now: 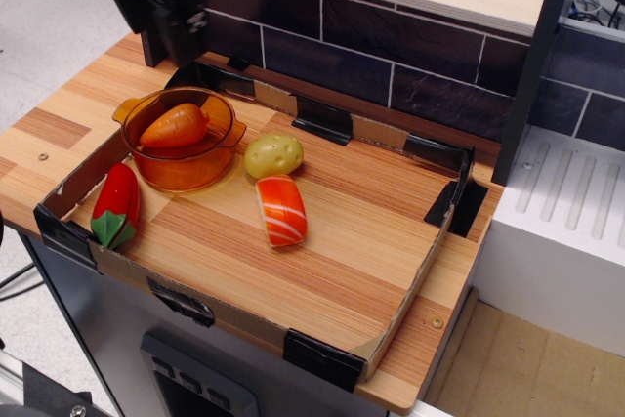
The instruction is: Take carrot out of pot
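Observation:
The orange carrot (174,126) lies tilted inside the amber translucent pot (182,170), its thick end to the right. The pot stands at the back left of the wooden board inside a low cardboard rim. My gripper (159,19) is dark and hangs high at the back left, above and behind the pot and in front of a black post. It is well clear of the carrot and holds nothing. It blends with the dark post, so I cannot tell how its jaws stand.
A yellow-green potato (273,154) lies just right of the pot. A striped salmon sushi piece (281,210) lies in front of the potato. A red pepper (116,201) lies left front of the pot. A dark tiled wall (391,56) runs along the back.

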Available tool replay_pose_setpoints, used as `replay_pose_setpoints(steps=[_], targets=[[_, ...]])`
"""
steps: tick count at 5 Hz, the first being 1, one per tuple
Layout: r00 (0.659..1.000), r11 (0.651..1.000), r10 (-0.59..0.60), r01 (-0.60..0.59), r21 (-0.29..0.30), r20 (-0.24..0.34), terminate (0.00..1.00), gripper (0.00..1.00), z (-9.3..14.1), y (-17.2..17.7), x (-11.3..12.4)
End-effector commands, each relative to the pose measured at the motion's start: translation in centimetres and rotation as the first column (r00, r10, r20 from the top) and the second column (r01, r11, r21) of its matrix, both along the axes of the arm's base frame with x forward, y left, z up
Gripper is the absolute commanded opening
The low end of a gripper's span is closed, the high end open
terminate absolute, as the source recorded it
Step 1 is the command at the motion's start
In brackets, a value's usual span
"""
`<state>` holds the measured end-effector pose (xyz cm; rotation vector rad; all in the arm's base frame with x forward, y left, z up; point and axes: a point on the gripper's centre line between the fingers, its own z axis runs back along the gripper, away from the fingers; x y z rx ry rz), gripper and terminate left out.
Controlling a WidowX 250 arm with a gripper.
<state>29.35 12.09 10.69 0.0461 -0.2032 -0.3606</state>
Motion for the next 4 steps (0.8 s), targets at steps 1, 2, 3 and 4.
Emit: replay_pose_setpoints(steps=[1, 2, 3, 4], targets=[[0.984, 0.982, -0.171, 0.175, 0.068, -0.056, 0.00, 1.00, -1.3, 1.7, 1.4], [0.977, 0.974, -0.201, 0.207, 0.089, -0.066, 0.00, 1.00, -3.5, 1.7, 1.6], [0.974, 0.971, -0.220, 0.224, 0.078, -0.054, 0.00, 1.00, -4.3, 1.2, 1.5], [0.972, 0.969, -0.231, 0.234, 0.079, -0.046, 0.00, 1.00, -4.6, 0.6, 1.2]])
